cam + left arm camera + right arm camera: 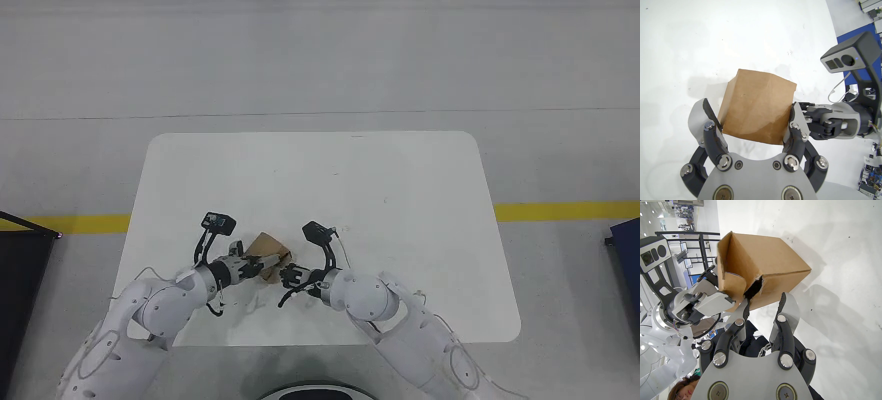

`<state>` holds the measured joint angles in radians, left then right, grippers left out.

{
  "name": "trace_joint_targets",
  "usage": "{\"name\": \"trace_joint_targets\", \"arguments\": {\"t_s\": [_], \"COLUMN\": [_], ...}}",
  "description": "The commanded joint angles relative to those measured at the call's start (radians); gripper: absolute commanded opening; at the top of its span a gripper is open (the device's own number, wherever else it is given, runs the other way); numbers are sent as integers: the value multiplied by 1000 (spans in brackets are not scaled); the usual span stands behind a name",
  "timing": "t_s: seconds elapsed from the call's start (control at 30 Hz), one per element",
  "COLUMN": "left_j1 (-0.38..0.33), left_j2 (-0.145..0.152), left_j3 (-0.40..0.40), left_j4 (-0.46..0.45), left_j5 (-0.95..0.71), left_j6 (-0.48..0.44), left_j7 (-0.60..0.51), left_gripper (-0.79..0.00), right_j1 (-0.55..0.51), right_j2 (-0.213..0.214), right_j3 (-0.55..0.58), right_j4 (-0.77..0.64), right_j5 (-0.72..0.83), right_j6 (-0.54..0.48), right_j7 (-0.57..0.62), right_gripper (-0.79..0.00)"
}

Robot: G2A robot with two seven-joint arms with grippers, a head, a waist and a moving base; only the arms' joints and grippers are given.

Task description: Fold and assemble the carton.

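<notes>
Item: one small brown corrugated-cardboard carton (pixel 762 256), rectangular, body already squared up. It was located near the front edge of the white round-cornered counter (pixel 400 200), between the two arms and tilted. Whether its far corner rested on the counter could not be told. Condition: the end facing the right arm was open, with one flap bent partly inward and a ragged gap at the adjoining corner. Holder: the left gripper (pixel 751 108), whose dark-padded fingers (pixel 710 113) were clenched across the carton's width, one on each side. This was judged a steadying grip that presented the open end to the other arm. Attendant: the right gripper (pixel 765 298), whose fingers (pixel 783 302) were spread and grasped nothing. One tip sat at the ragged gap and the other just beside the carton's lower edge, a placing judged suited to pressing the loose flap home. Task status: judged under way, end closure outstanding.
</notes>
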<state>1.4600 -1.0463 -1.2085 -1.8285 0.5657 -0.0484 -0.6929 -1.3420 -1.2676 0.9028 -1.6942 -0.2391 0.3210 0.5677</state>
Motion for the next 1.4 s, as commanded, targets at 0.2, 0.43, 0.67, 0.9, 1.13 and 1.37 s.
{"name": "trace_joint_targets", "arguments": {"t_s": [0.2,0.43,0.67,0.9,1.13,1.37], "left_j1": [46,61,89,118,103,50], "left_j2": [15,16,20,29,34,23], "left_j3": [-88,-78,-134,-252,-285,-146], "left_j4": [-39,-55,-86,-84,-17,31], "left_j5": [9,53,-51,-148,-149,-43], "left_j6": [-20,-49,-66,-80,-41,-20], "left_j7": [-10,9,7,25,-29,-37], "left_gripper": [-425,-342,0,0,0,0], "right_j1": [-11,-16,-24,-27,-31,-26], "right_j2": [3,4,6,8,9,8], "right_j3": [11,17,25,29,33,29], "right_j4": [-8,-5,-13,-10,-15,-16], "right_j5": [2,5,5,7,8,5], "right_j6": [-10,-20,-23,-34,-41,-41], "right_j7": [-3,-4,-4,-2,-3,1], "right_gripper": [-489,-483,-480,-486,-489,-489]}}
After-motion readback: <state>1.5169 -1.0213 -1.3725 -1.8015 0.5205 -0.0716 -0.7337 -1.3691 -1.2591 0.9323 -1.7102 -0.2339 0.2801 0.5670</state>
